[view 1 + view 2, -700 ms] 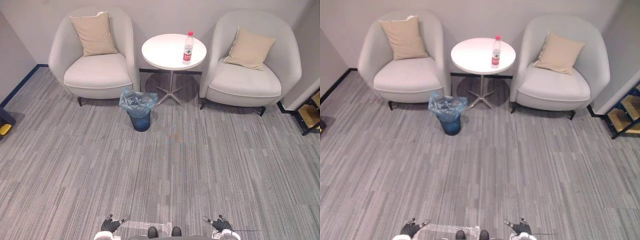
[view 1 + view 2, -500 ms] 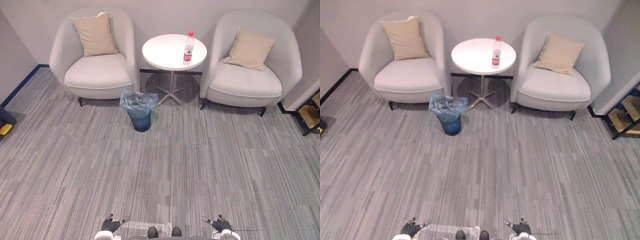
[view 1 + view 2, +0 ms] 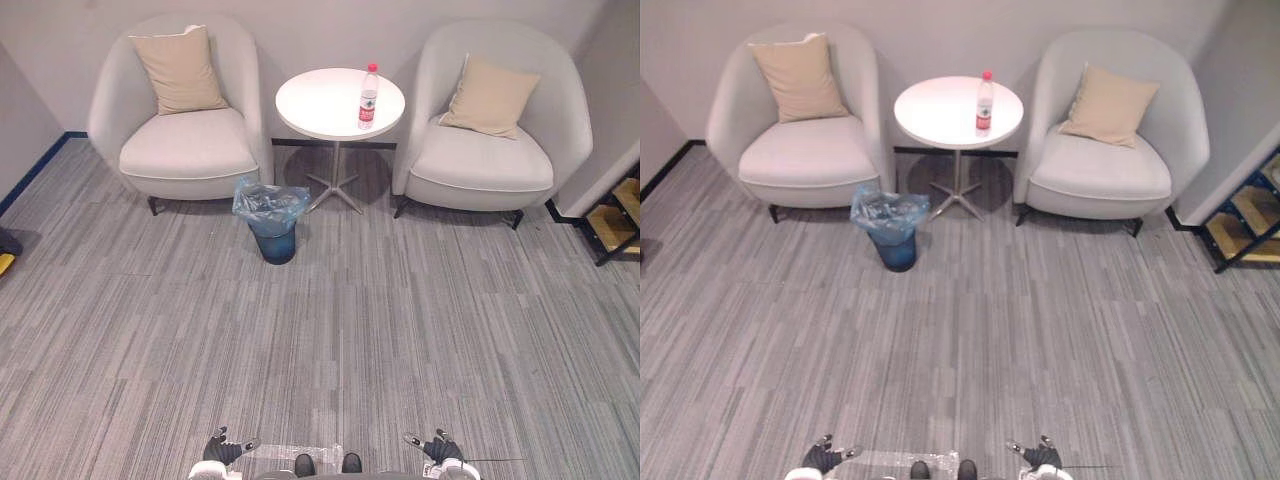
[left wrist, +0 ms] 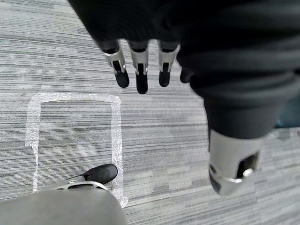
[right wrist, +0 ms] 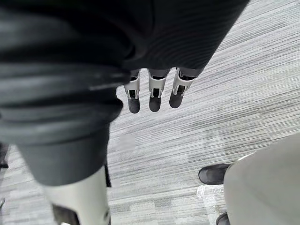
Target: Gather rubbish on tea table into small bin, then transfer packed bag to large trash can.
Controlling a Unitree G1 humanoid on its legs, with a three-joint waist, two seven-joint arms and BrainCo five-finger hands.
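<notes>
A clear water bottle (image 3: 368, 97) with a red cap and red label stands upright on the round white tea table (image 3: 320, 105), toward its right edge. A small dark blue bin (image 3: 274, 242) lined with a crinkled blue plastic bag (image 3: 270, 202) stands on the carpet left of the table's foot. My left hand (image 3: 222, 448) and right hand (image 3: 438, 447) hang low at the near edge, far from the table. Both hold nothing, with the fingers (image 4: 140, 70) of the left and the fingers (image 5: 153, 91) of the right straight over the carpet.
Two pale armchairs (image 3: 178, 120) (image 3: 488, 130), each with a tan cushion, flank the table against the back wall. A wooden shelf (image 3: 620, 215) in a black frame stands at the far right. A taped rectangle (image 4: 75, 136) marks the grey striped carpet by my feet.
The whole picture has shifted slightly, so the camera moved. The bottle, bin and both hands keep their places.
</notes>
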